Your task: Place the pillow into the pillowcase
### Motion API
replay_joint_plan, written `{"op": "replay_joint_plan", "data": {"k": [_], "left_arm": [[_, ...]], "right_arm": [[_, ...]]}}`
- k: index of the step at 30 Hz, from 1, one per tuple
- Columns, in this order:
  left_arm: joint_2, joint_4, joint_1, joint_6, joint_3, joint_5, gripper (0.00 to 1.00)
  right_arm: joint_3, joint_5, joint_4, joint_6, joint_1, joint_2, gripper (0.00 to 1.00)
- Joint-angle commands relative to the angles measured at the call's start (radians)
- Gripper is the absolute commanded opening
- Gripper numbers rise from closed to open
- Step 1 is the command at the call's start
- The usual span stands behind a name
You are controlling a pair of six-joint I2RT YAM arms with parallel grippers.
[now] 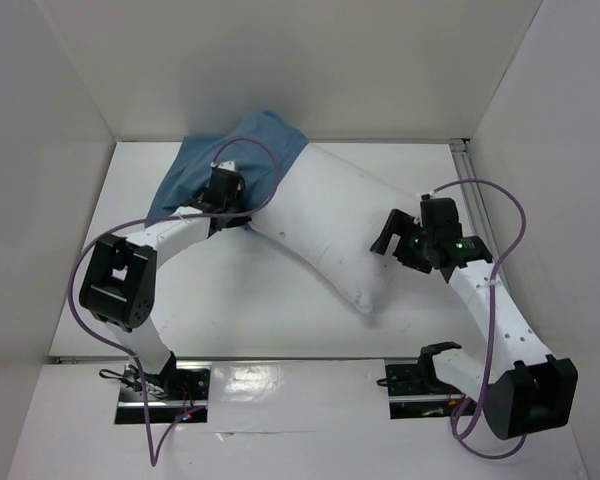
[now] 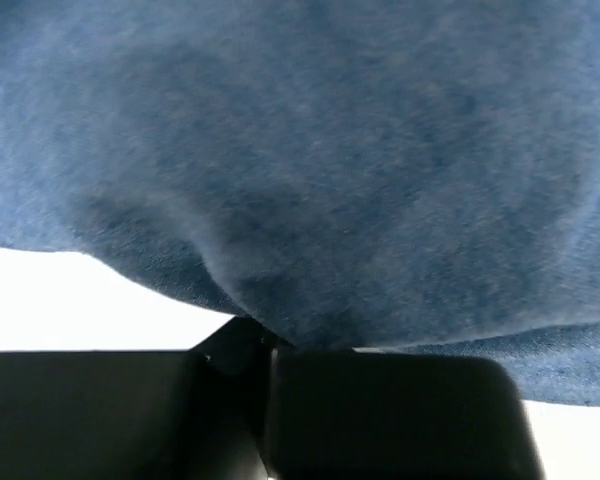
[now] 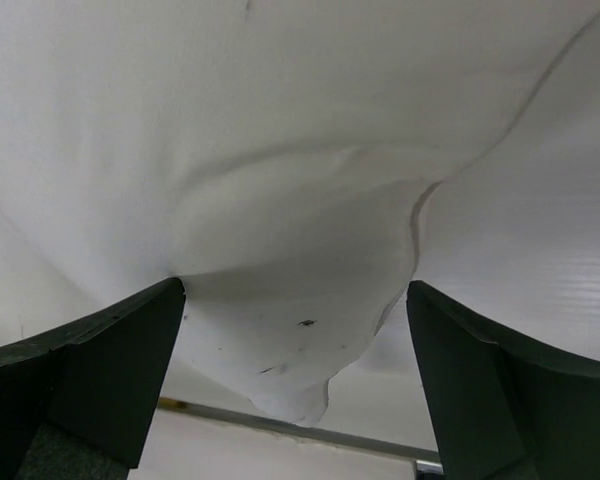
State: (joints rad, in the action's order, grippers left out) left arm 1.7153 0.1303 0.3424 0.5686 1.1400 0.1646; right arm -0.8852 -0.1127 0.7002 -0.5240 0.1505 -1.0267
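The white table [image 1: 250, 320] carries the pillow [image 1: 345, 215], which sprawls from upper centre toward the right and lower centre of the top view. Its upper-left end meets the dusty-blue pillowcase [image 1: 255, 150], bunched at upper centre-left. Whether that end is already inside the cloth I cannot tell. The left gripper [image 1: 223, 187] is pinched tight on a fold of pillowcase. The right gripper [image 1: 395, 238] is spread wide, its 2 fingers straddling a pillow corner [image 3: 300, 395] without clamping it. The step looks like feeding the pillow in. It would go best by closing firmly on that corner, then pushing toward the upper left while the left gripper holds the opening taut.
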Motion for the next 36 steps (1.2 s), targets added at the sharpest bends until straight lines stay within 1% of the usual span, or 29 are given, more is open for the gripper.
{"op": "replay_joint_plan", "data": {"k": [1,2,4,5,6,7,8,9,10,11,12,15,18,21,24,25,26,27,28,29,30,32,34,35,36], "left_arm": [[-0.005,-0.006,-0.019,0.007,0.055,-0.014,0.00],[-0.017,0.006,-0.019,-0.002,0.055,-0.049,0.00],[-0.031,0.006,0.004,-0.003,0.055,-0.083,0.00],[-0.040,0.006,0.018,-0.003,0.066,-0.123,0.00],[-0.040,0.024,0.050,-0.003,0.081,-0.143,0.00],[-0.040,0.034,0.069,0.007,0.081,-0.172,0.00],[-0.040,0.044,0.084,0.016,0.092,-0.210,0.00],[-0.049,0.045,0.102,0.039,0.092,-0.300,0.00],[-0.049,0.035,0.140,0.053,0.092,-0.339,0.00],[-0.059,0.035,0.161,0.068,0.092,-0.368,0.00],[-0.059,0.035,0.182,0.088,0.092,-0.407,0.00],[-0.071,0.035,0.268,0.109,0.111,-0.433,0.00],[-0.071,0.035,0.290,0.120,0.158,-0.455,0.00],[-0.062,0.060,0.300,0.108,0.248,-0.484,0.00],[-0.022,0.113,0.290,0.051,0.397,-0.444,0.00],[-0.010,0.150,0.271,0.039,0.500,-0.444,0.00],[0.006,0.169,0.259,0.027,0.559,-0.444,0.00],[0.036,0.186,0.247,0.016,0.614,-0.444,0.00],[0.052,0.205,0.236,0.007,0.730,-0.459,0.00],[0.064,0.231,0.215,-0.004,0.786,-0.471,0.00],[0.073,0.282,0.214,-0.004,0.835,-0.487,0.00],[0.073,0.322,0.204,-0.004,0.924,-0.546,0.00],[0.029,0.344,0.217,0.007,0.916,-0.586,0.00],[-0.030,0.353,0.242,0.007,0.874,-0.586,0.00],[-0.066,0.362,0.256,0.007,0.842,-0.586,0.00]], "right_arm": [[0.032,-0.123,-0.070,0.009,0.050,-0.039,1.00],[0.032,-0.133,-0.085,-0.008,0.096,-0.052,1.00],[0.032,-0.133,-0.146,-0.030,0.142,-0.088,1.00],[0.032,-0.142,-0.178,-0.056,0.177,-0.102,0.98],[0.032,-0.142,-0.215,-0.071,0.191,-0.117,0.93],[0.041,-0.172,-0.302,-0.085,0.201,-0.157,0.80],[0.042,-0.173,-0.336,-0.103,0.201,-0.182,0.63],[0.029,-0.173,-0.364,-0.144,0.210,-0.206,0.41],[0.008,-0.162,-0.411,-0.163,0.210,-0.249,0.04],[-0.003,-0.162,-0.430,-0.181,0.210,-0.265,0.00],[-0.003,-0.148,-0.448,-0.207,0.210,-0.274,0.00],[-0.017,-0.139,-0.556,-0.244,0.210,-0.274,0.00],[-0.017,-0.125,-0.571,-0.260,0.210,-0.274,0.00],[-0.017,-0.102,-0.593,-0.269,0.210,-0.274,0.00],[-0.050,-0.102,-0.620,-0.233,0.184,-0.285,0.00],[-0.069,-0.102,-0.620,-0.216,0.166,-0.295,0.00],[-0.119,-0.102,-0.631,-0.200,0.166,-0.326,0.00],[-0.147,-0.111,-0.616,-0.183,0.152,-0.344,0.00],[-0.179,-0.111,-0.595,-0.150,0.141,-0.360,0.00],[-0.231,-0.111,-0.558,-0.131,0.129,-0.372,0.00],[-0.248,-0.128,-0.544,-0.113,0.129,-0.372,0.00],[-0.274,-0.128,-0.484,-0.056,0.120,-0.316,0.00],[-0.319,-0.128,-0.406,-0.012,0.119,-0.271,0.00],[-0.330,-0.128,-0.336,0.027,0.119,-0.213,0.00],[-0.340,-0.119,-0.302,0.044,0.119,-0.182,0.00]]}}
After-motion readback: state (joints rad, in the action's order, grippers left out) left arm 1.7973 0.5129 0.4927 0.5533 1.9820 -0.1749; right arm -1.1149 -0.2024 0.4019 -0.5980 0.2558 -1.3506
